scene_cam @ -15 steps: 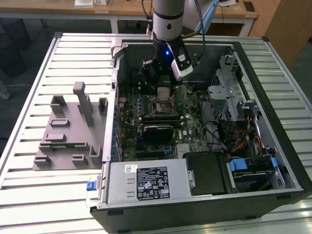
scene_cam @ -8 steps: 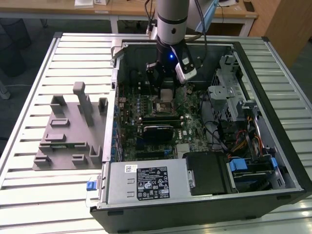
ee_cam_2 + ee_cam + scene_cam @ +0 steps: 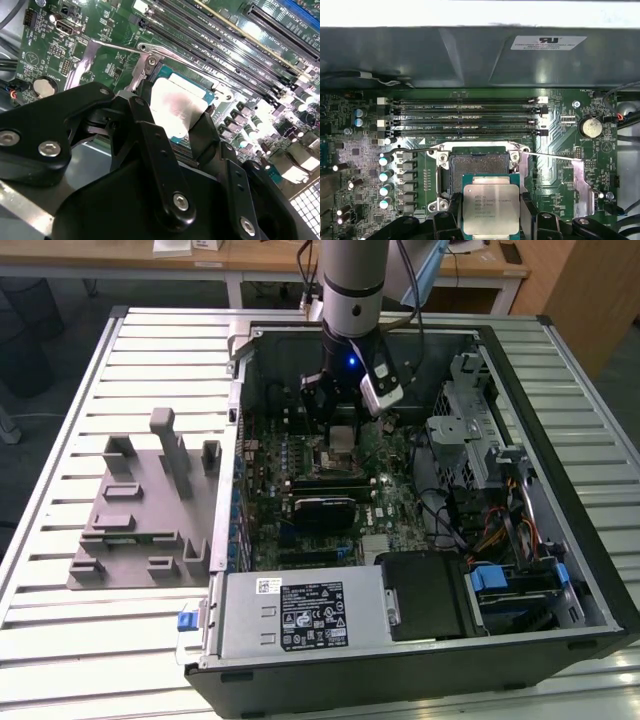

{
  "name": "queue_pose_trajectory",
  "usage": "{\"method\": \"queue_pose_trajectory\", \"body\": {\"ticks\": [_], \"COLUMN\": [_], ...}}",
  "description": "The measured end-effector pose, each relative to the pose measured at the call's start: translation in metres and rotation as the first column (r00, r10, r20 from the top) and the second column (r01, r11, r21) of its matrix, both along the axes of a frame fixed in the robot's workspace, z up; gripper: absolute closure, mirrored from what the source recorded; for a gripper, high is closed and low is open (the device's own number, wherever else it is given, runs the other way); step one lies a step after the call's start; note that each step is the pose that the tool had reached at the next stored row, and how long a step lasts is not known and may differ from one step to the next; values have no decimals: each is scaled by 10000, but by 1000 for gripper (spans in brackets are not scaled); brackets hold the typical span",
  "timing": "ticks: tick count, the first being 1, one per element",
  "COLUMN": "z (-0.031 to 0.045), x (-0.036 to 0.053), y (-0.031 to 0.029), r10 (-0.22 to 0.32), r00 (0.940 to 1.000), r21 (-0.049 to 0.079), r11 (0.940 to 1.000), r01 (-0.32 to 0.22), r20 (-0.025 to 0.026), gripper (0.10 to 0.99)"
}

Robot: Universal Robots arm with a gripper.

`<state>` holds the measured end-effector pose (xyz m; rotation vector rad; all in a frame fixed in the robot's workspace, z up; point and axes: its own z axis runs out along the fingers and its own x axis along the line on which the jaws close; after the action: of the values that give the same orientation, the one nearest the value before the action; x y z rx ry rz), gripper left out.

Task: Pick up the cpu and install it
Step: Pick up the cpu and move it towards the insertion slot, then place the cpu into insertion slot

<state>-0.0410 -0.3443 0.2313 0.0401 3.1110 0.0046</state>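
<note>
The cpu [image 3: 491, 209], a flat square chip with a silvery top, sits between the two black fingers [image 3: 454, 212] of my gripper [image 3: 491, 206], which is shut on it. It hangs just above the motherboard, partly over one edge of the open socket [image 3: 479, 167]. The socket's metal frame is swung back and its thin lever [image 3: 555, 156] sticks out to the side. In the second wrist view the cpu [image 3: 176, 106] shows pale and shiny between the fingers [image 3: 150, 135]. In the exterior view my gripper [image 3: 341, 425] reaches down into the open computer case [image 3: 560, 530], holding the cpu [image 3: 343, 437] over the board.
Several memory slots [image 3: 465, 117] lie beside the socket, and a coin battery [image 3: 590, 127] sits near the lever. A black card [image 3: 325, 510], a power supply [image 3: 300, 615] and a drive cage [image 3: 480, 430] crowd the case. A grey parts holder [image 3: 140, 510] stands on the slatted table at the exterior view's left.
</note>
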Motion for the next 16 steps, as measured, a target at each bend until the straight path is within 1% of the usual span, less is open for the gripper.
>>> {"method": "queue_pose_trajectory", "body": {"ticks": [14,16], "z": [-8,-9], "x": [0,0], "y": [0,0], "r10": [-5,-185], "r00": [10000,9998], "r21": [1,1], "r11": [10000,9998], "r01": [5,185], "r20": [1,1], "gripper": [545,545]}}
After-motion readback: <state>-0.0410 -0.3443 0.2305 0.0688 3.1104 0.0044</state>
